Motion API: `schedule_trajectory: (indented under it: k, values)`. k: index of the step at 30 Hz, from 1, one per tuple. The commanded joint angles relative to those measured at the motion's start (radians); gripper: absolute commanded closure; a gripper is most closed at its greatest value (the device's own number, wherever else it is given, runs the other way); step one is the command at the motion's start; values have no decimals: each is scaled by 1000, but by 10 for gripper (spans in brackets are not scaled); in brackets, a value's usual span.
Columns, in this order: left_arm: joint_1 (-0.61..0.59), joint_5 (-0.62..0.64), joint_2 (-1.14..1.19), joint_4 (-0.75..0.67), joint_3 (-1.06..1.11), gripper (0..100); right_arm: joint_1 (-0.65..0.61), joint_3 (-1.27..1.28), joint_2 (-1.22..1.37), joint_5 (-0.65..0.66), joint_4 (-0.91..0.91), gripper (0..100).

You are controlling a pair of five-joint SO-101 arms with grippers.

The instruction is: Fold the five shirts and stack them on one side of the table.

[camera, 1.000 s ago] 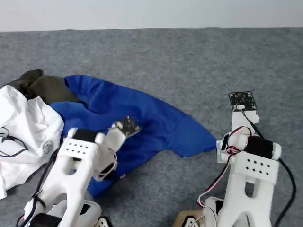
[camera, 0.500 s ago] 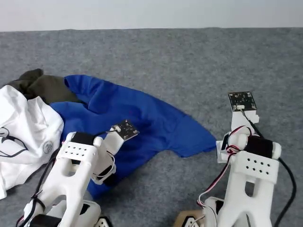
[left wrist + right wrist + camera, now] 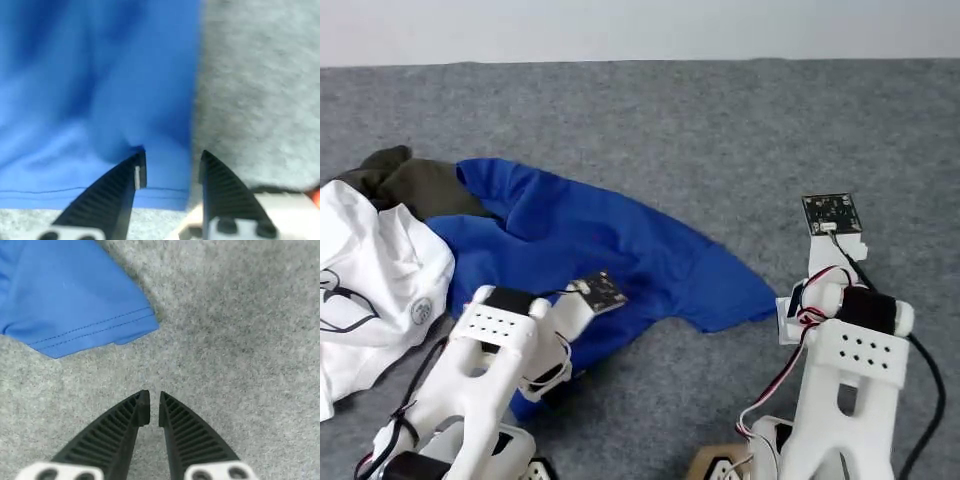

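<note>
Left gripper (image 3: 172, 160): open, straddling the side edge of the blue shirt (image 3: 100, 75) at its hemmed corner, with one finger over cloth and the other over the grey tabletop (image 3: 720, 120).
Right gripper (image 3: 152, 400): jaws nearly together, holding nothing; the shirt's stitched end lies ahead, apart.
Nearer arm: the left, by judgement.
Shirt's long axis: runs from the left gripper towards the right.
Surface: felt-like, likely to drag on cloth.
Room: a white shirt (image 3: 370, 270) and an olive shirt (image 3: 415, 185) are heaped on the left gripper's outer side.
</note>
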Motion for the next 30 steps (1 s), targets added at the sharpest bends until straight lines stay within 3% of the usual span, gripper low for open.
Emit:
schedule_trajectory:
  k: [1,7,12,14,19,26,30]
  values:
    - [-57,-14,-20,-84,27,848,-7,-68,2,5,-16,954]
    - [-66,-12,-20,-103,42,858,-7,-66,4,5,-76,954]
    - [-61,-14,-20,-98,41,991,-10,-63,5,5,-142,954]
    - [-66,-14,-29,-89,35,994,-39,-68,5,5,-145,951]
    - [-80,-8,-29,71,-139,996,-142,-69,7,5,-137,875]
    - [-330,72,-29,140,-415,996,-211,-141,185,5,-134,862]
    - [-379,71,-29,140,-426,996,-219,-302,395,3,-102,861]
